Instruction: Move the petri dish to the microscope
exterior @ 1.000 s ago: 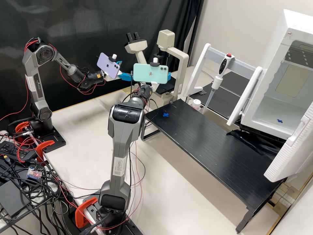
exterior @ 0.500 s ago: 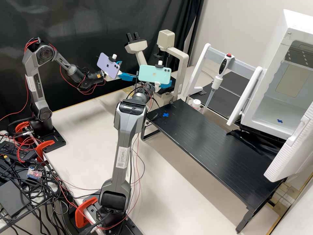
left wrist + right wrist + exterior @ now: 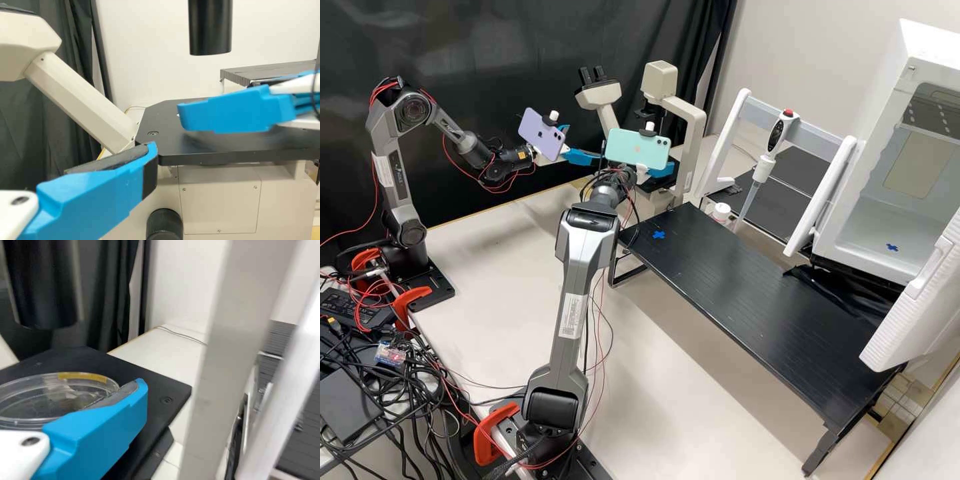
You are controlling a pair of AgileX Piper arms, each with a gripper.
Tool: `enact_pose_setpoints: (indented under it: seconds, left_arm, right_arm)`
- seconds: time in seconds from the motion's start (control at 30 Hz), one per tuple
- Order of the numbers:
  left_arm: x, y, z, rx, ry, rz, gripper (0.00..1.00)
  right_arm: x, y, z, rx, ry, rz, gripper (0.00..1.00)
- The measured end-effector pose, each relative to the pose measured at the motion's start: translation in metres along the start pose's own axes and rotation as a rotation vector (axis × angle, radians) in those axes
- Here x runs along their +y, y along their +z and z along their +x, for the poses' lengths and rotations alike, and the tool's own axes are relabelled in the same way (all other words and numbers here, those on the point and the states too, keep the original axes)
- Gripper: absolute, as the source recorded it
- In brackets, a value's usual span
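Note:
In the high view my right gripper [image 3: 661, 168] is at the microscope stage, one blue finger showing beside the green phone. The clear petri dish [image 3: 35, 397], with a yellow strip on its rim, lies against the grey pad of my right gripper [image 3: 132, 395], which is shut on it over the black stage [image 3: 165, 385]; whether it touches the stage I cannot tell. My left gripper [image 3: 575, 141] stands open left of the microscope [image 3: 607, 95]. In the left wrist view, one finger of my left gripper [image 3: 142, 165] is before the stage [image 3: 200, 146], with my right gripper [image 3: 230, 112] across it.
The objective tube [image 3: 210, 25] hangs above the stage. A cream microscope post [image 3: 225, 360] stands beside my right gripper. Right of it are a low black shelf [image 3: 747, 293], a pipette [image 3: 763, 167] on a white rack and a white open-fronted chamber [image 3: 873, 227].
My right arm has shifted to the right at the microscope, mostly in the earlier half second, and its green phone has tilted slightly. The left arm has kept still.

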Motion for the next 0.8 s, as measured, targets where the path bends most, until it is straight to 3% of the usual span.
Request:
enact_pose_setpoints:
  seconds: [0.1,0.2,0.3,0.53,0.57,0.8]
  left_arm:
    - [0.0,0.0,0.0,0.0,0.0,0.0,1.0]
    - [0.0,0.0,0.0,0.0,0.0,0.0,1.0]
    - [0.0,0.0,0.0,0.0,0.0,0.0,1.0]
    - [0.0,0.0,0.0,0.0,0.0,0.0,1.0]
    - [0.0,0.0,0.0,0.0,0.0,0.0,1.0]
    - [0.0,0.0,0.0,0.0,0.0,0.0,1.0]
  right_arm:
    - [-0.01,0.002,0.008,-0.008,-0.033,-0.025,0.0]
    - [-0.021,0.01,0.015,-0.036,-0.059,-0.017,0.0]
    - [-0.022,0.011,0.02,-0.054,-0.061,0.018,0.0]
    - [-0.021,0.009,0.02,-0.063,-0.069,0.007,0.0]
    - [-0.021,0.009,0.02,-0.064,-0.069,0.01,1.0]
    - [-0.021,0.009,0.02,-0.072,-0.084,0.003,1.0]
